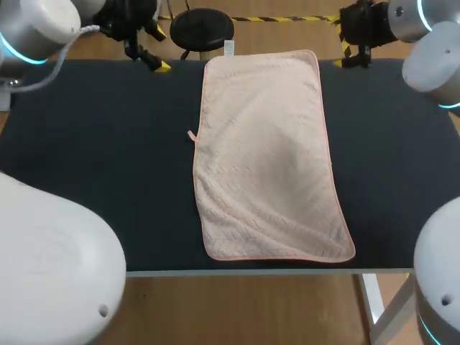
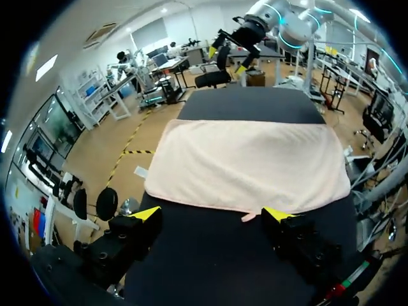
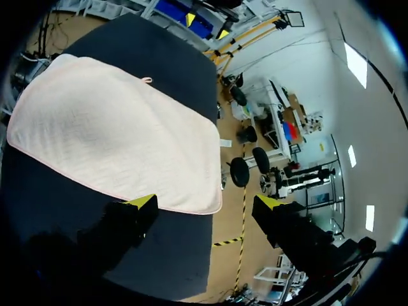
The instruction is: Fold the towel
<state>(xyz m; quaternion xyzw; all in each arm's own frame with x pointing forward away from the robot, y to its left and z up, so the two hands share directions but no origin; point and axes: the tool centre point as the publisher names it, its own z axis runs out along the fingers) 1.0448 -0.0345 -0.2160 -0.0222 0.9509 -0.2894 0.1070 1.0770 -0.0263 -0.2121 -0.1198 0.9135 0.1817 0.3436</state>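
Squarely in the middle of the dark tabletop (image 1: pixel 93 144) lies the pale pink towel (image 1: pixel 266 158), spread flat in a single layer. Its long sides run from the far edge toward the near edge, and its near end stops just short of that edge. A small loop (image 1: pixel 192 136) sticks out from its left long side.

The left pincer (image 1: pixel 159 49) hangs at the far edge, off the towel's far left corner and apart from it. In its wrist view the towel (image 2: pixel 248 166) stretches broadside ahead of the spread yellow tips, with the loop (image 2: pixel 247 217) showing between them. The fingers are released and grasp nothing.

The right pincer (image 1: pixel 338 42) hangs at the far edge beside the towel's far right corner, also apart from the cloth. In its wrist view one yellow fingertip (image 3: pixel 141 201) sits just beside the towel's (image 3: pixel 115 140) corner. The other fingertip is out past the tabletop's edge, over the floor. This pincer is released too, and empty.

A small white label (image 1: pixel 229 48) stands up from the towel's far hem; its print is too small to read.

The left arm (image 1: pixel 36 29) enters from the far left corner and the right arm (image 1: pixel 431 43) from the far right, both held back near the far edge.
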